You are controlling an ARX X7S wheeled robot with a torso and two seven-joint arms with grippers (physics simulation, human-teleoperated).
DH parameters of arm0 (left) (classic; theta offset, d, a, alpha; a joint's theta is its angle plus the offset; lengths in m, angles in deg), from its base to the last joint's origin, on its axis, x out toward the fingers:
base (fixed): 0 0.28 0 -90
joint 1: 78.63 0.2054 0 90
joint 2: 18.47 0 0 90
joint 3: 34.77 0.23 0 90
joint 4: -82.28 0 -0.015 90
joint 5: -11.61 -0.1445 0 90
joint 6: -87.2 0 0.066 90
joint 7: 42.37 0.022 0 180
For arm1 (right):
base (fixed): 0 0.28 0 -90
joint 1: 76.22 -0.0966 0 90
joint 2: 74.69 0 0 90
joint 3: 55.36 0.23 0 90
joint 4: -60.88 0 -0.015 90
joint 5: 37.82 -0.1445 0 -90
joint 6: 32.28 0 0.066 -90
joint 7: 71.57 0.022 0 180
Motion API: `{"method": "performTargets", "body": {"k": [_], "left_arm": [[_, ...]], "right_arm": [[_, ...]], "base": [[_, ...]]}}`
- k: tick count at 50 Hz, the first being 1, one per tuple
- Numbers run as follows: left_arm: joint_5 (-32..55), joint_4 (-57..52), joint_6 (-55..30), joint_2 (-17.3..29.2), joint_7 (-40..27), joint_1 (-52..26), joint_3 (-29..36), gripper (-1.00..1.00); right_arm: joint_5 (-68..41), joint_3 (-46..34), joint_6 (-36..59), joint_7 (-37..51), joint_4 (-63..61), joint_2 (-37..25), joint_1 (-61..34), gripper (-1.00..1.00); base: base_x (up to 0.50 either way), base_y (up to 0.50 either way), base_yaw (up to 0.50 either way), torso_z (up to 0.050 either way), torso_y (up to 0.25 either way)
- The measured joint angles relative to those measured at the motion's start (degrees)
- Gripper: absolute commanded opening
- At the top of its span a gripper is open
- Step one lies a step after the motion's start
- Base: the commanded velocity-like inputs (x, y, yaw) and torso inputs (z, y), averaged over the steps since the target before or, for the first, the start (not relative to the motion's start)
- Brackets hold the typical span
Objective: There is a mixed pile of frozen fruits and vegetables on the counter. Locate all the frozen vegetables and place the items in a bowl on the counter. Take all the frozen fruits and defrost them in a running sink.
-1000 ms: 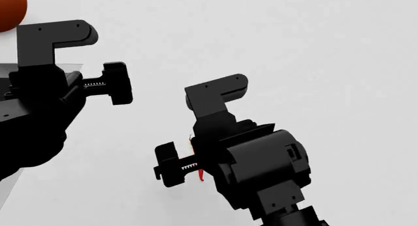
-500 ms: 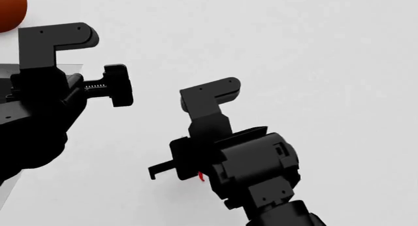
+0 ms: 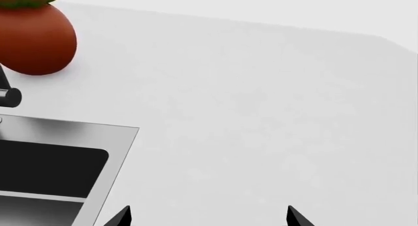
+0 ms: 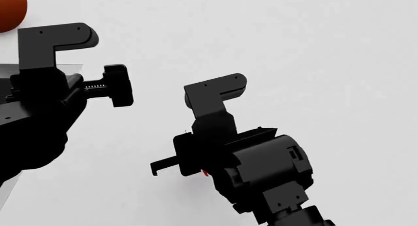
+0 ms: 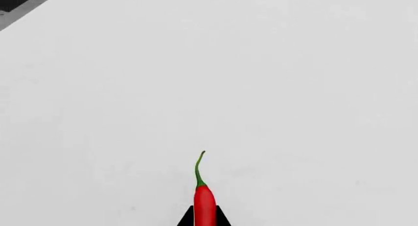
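The white surface (image 5: pixel 274 64) fills nearly every view, and the chili (image 5: pixel 203 199) is the landmark here: thin, red, green stem pointing away from the right wrist camera. The right claw (image 4: pixel 196 171) is pressed together on the chili's lower end, the dark tips flanking the red body. In the head view only a red sliver shows beside the wrist.

The step in hand looks like carrying this vegetable to the bowl, which no view shows. To do it well, hold the pinch firm (the pod is slim and could swivel) and lift straight off the surface before swinging.

The right arm reaches forward, wrist tipped down over the chili. Well away from the chili, the left claw (image 3: pixel 207 217) hovers spread and empty by the sink (image 3: pixel 58 160), the tomato (image 3: pixel 34 35) beyond it.
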Motion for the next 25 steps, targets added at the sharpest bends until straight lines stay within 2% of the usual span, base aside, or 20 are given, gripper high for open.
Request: {"method": "performTargets", "body": {"k": [14,25], "left_arm": [[0.09,-2.59,-0.02,1.20,-0.78,0.16,-0.37,1.00],[0.64,-17.80,-0.28,8.05,-4.00,0.41,-1.26,1.00]], "right_arm": [[-6.63,6.98,7.94,7.75,-15.79,-6.00,1.16,-1.00],[-9.24,10.53,11.03,10.93,-22.52,-10.12,1.91,-1.00]], "base": [[0.00,0.00,0.00,0.000,0.000],[0.00,0.00,0.00,0.000,0.000]]}}
